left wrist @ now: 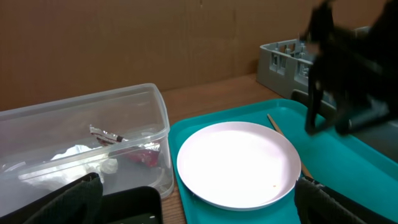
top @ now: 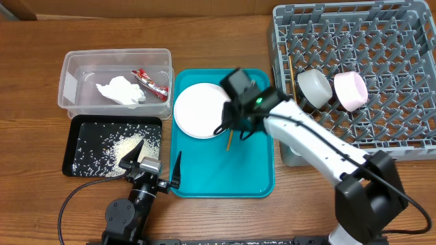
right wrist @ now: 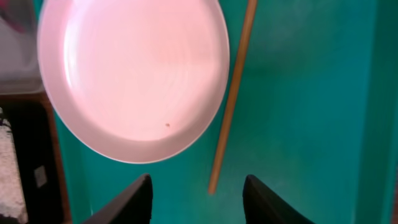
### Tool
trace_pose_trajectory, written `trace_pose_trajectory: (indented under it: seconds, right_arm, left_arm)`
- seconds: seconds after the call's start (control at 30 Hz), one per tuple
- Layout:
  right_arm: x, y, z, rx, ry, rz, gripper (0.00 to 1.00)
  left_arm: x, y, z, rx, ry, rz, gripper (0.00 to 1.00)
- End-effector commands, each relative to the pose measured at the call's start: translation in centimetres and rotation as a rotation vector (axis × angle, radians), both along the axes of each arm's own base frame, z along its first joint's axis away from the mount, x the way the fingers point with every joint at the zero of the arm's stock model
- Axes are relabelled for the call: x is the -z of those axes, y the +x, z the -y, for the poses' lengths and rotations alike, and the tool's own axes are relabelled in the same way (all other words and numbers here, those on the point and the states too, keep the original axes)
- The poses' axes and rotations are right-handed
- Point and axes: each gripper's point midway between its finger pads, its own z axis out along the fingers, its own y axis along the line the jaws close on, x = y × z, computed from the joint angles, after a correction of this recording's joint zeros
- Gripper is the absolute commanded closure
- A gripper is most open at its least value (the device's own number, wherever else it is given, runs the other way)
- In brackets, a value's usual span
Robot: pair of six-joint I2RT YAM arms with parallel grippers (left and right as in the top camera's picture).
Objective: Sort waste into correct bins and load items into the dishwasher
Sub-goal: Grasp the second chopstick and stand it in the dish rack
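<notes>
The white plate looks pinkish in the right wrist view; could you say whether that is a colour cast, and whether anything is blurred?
Right wrist: the plate carries a pink cast, edges fairly sharp. Overhead: it reads plain white. Left wrist: white too, but the right arm is a dark blur and the near fingers are soft.

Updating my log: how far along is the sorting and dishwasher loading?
Done: tissue and red wrapper lie in the clear tub; rice in the black tray; pink bowl and whitish bowl in the rack. In hand: open right gripper hovers over the chopstick. Remaining: that chopstick and the plate on the teal tray.
</notes>
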Motion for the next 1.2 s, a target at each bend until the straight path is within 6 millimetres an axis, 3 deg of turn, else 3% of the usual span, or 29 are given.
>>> trace_pose_trajectory:
  seconds: [0.0,0.1,0.23,0.53,0.73,0.93,1.0,1.17]
  right_arm:
    - [3.7,-1.8,0.4,0.154,0.006,-0.092,0.57]
    - [6.3,-2.7,0.9,0.189,-0.008,-0.123,0.63]
    - [8.4,-3.3,1.7,0.206,-0.025,-0.132,0.63]
    - [8.6,-3.5,0.8,0.145,0.004,-0.139,0.63]
    - [8.4,-2.5,0.9,0.147,-0.005,-0.090,0.61]
    - [10.7,-2.9,1.6,0.158,-0.063,-0.124,0.63]
    - [11.2,-3.0,1.6,0.159,-0.061,-0.139,0.67]
    - [10.9,-3.2,1.8,0.183,-0.070,-0.154,0.91]
  left_arm:
    - [0.1,0.0,-0.2,-0.011,-0.017,-0.003,0.00]
    - [0.1,0.0,-0.2,-0.011,-0.017,-0.003,0.00]
    - [0.1,0.0,-0.2,-0.011,-0.017,-0.003,0.00]
    - [0.1,0.0,-0.2,-0.011,-0.017,-0.003,0.00]
    - [0.1,0.0,-0.2,-0.011,-0.017,-0.003,0.00]
    - [0.1,0.0,-0.2,-0.011,-0.017,-0.003,0.00]
    - [0.1,0.0,-0.2,-0.011,-0.017,-0.003,0.00]
    - [0.1,0.0,-0.2,-0.012,-0.017,-0.003,0.00]
